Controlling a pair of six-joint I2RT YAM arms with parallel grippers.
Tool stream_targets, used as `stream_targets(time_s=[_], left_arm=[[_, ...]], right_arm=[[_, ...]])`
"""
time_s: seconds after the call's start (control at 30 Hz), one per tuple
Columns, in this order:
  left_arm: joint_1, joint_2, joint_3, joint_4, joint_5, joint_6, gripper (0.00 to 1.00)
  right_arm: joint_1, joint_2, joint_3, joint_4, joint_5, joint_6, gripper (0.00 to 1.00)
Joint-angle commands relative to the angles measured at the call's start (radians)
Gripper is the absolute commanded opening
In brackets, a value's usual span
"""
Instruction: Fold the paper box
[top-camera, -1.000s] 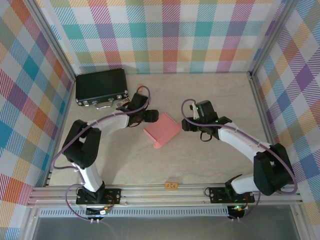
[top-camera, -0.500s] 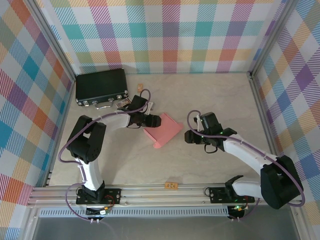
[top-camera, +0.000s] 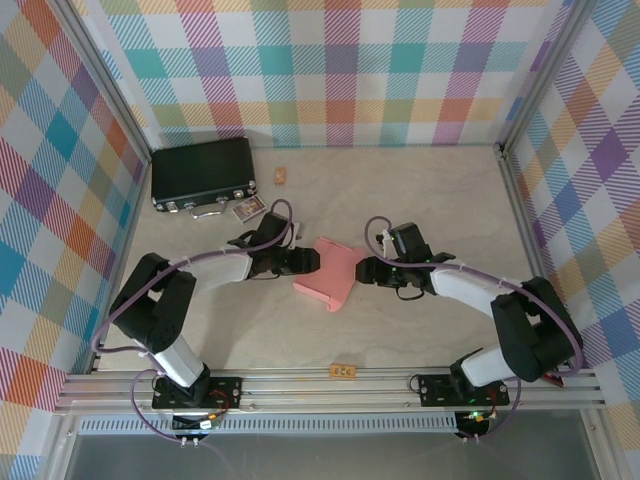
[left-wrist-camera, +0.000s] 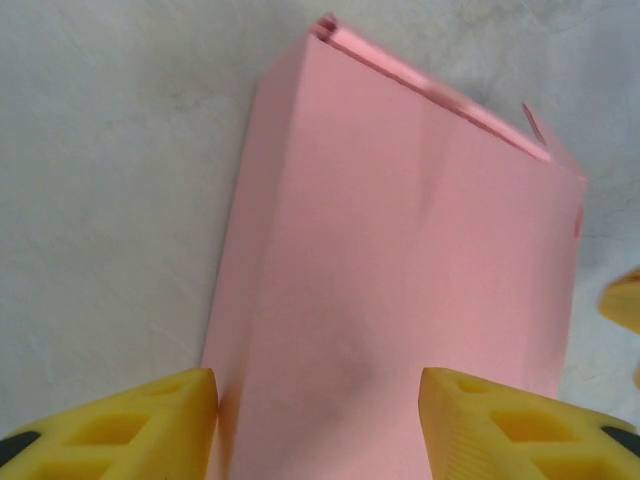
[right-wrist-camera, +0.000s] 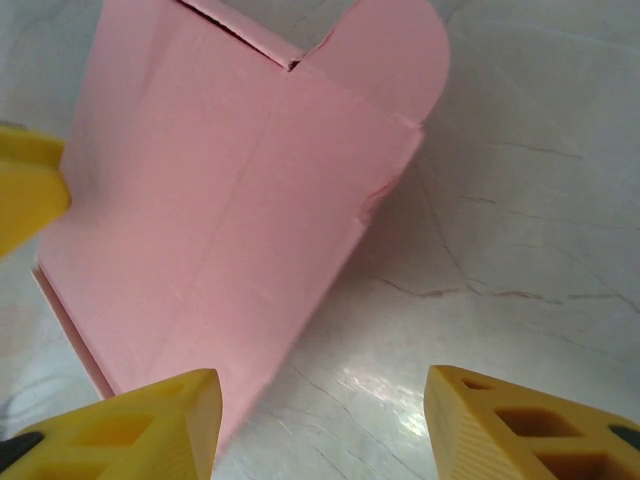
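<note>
Left of centre on the worktop (top-camera: 430, 190), the left tool (top-camera: 308, 258) stood half-spread at the paper box (top-camera: 335, 272), whose doubled far edge its wrist camera showed. From the right wrist a rounded flap appeared, with the right tool (top-camera: 362, 268) likewise parted, gripping nothing.

Salmon-pink paper box (top-camera: 330, 272), thin card, part-folded, lies flattish approx mid table (top-camera: 430, 200) w/ rounded flap out.

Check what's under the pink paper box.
The paper box rests on the pale table; bare tabletop shows around its edges. Anything directly beneath the card is covered.
</note>
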Motion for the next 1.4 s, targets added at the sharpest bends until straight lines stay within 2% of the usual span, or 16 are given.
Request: stream_targets(time_s=[0.0,0.2,0.33,0.63,0.9,1.2,1.37], left_arm=[[-0.042,-0.059,-0.060,0.088,-0.047,-0.141,0.56],[-0.083,-0.073,-0.111,0.163,-0.068,-0.225,0.56],[-0.087,-0.066,-0.125,0.175,-0.065,-0.239,0.56],[-0.083,-0.081,-0.117,0.133,-0.156,-0.224,0.55],[-0.060,-0.071,-0.106,0.112,-0.187,-0.204,0.47],[-0.047,-0.042,-0.110,0.123,-0.170,-0.201,0.32],[-0.043,-0.034,-0.119,0.135,-0.170,-0.200,0.32]], right_arm=[[0.001,0.040,0.032,0.090,-0.076,0.051,0.56],[0.001,0.108,0.058,0.131,-0.115,0.058,0.57],[0.000,0.147,0.086,0.132,-0.122,0.054,0.57],[-0.019,0.194,0.079,0.208,-0.200,0.079,0.55],[-0.052,0.215,0.007,0.357,-0.315,0.126,0.51],[-0.052,0.289,-0.005,0.494,-0.438,0.178,0.44],[-0.052,0.301,-0.003,0.551,-0.488,0.205,0.43]])
